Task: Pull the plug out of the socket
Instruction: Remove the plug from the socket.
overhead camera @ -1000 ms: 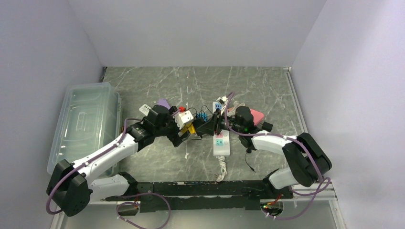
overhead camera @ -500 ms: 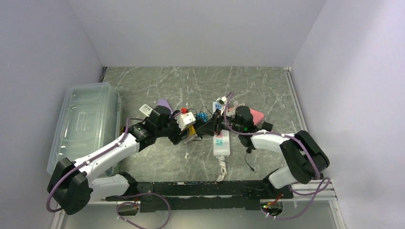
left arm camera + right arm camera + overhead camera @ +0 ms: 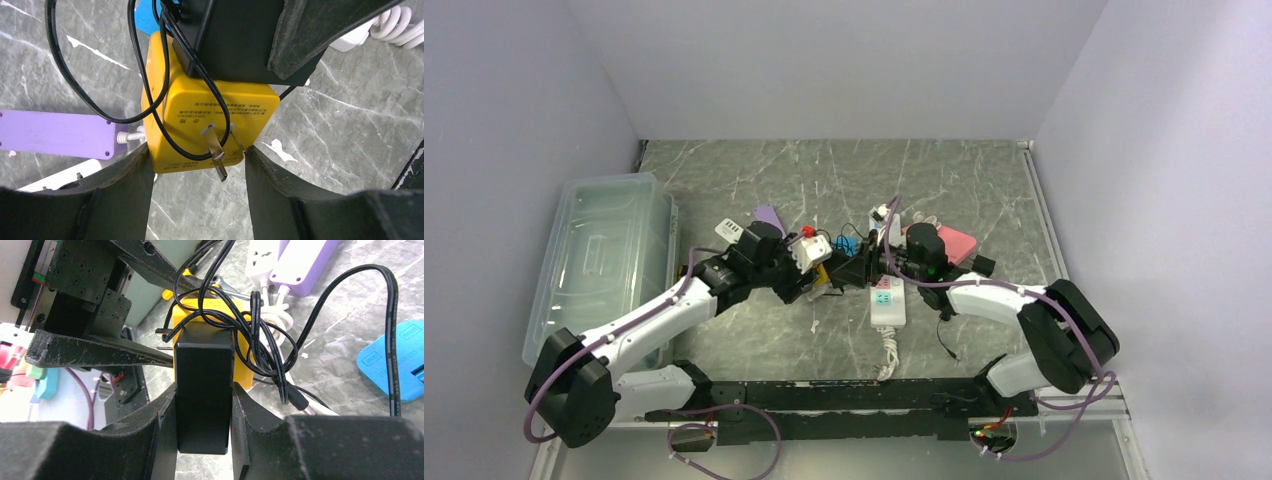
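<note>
A yellow cube socket (image 3: 210,120) with two metal prongs hangs just above the table, and a black plug (image 3: 204,415) is seated in its far face. My left gripper (image 3: 197,155) is shut on the socket, one finger pressed against each of its side walls. My right gripper (image 3: 204,387) is shut on the plug's black body from the opposite side. The plug's thin black cable (image 3: 75,85) loops loosely round the socket. From above, both grippers meet at the socket (image 3: 822,272) in the middle of the table.
A white power strip (image 3: 887,300) lies just right of the grippers, and a purple strip (image 3: 55,134) lies left of the socket. A blue block (image 3: 395,360) and a pink item (image 3: 959,242) sit behind. A clear plastic bin (image 3: 604,260) stands along the left edge.
My left jaws have closed from wide open onto the yellow socket. The right gripper, still gripping the plug, has shifted slightly left.
</note>
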{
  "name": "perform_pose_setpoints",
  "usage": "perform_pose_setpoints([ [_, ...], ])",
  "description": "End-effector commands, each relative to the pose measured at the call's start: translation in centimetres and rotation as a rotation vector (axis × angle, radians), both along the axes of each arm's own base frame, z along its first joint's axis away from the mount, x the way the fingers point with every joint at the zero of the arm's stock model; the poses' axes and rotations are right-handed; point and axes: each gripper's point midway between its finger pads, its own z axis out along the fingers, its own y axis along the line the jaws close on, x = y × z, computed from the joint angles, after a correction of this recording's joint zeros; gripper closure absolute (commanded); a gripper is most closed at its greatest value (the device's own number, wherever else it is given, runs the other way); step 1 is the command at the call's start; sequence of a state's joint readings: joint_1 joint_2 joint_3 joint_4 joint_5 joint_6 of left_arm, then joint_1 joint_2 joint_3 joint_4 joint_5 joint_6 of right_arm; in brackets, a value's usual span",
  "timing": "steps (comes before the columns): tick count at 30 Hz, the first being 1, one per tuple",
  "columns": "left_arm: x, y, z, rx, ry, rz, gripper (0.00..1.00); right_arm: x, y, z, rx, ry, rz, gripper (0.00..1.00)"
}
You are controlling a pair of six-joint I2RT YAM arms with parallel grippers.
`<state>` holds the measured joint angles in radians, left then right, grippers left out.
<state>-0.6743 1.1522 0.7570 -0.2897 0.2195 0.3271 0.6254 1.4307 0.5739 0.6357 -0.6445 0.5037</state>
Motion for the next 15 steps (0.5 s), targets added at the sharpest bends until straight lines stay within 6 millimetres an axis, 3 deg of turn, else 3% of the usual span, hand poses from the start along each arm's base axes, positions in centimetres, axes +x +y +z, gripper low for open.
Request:
perform_pose_setpoints([
  [1, 0.7, -2.2, 3.6, -0.114, -0.068, -0.046, 1.00, 1.3, 0.9, 3.5, -0.010, -0.175, -0.054, 1.00],
  [6, 0.7, -2.2, 3.6, -0.117, -0.071, -0.043, 1.00, 1.3, 1.0, 3.4, -0.008, -0.158, -0.049, 1.00],
  [12, 0.6, -2.3, 3.6, -0.125, -0.058, -0.040, 1.00, -0.3, 1.6, 4.7, 0.110, -0.124, 0.063, 1.00],
  [13, 0.6, -2.4, 3.9, -0.137, -0.047, -0.032, 0.94, 0.0, 1.4, 4.6, 0.100, -0.133, 0.042, 1.00],
  [14, 0.6, -2.5, 4.4, -0.153, -0.046, -0.018, 0.77, 0.4, 1.1, 4.4, 0.088, -0.144, 0.014, 1.00],
  [15, 0.8, -2.5, 4.9, -0.176, -0.048, -0.002, 0.52, 0.8, 0.6, 4.3, 0.077, -0.157, -0.032, 1.00],
])
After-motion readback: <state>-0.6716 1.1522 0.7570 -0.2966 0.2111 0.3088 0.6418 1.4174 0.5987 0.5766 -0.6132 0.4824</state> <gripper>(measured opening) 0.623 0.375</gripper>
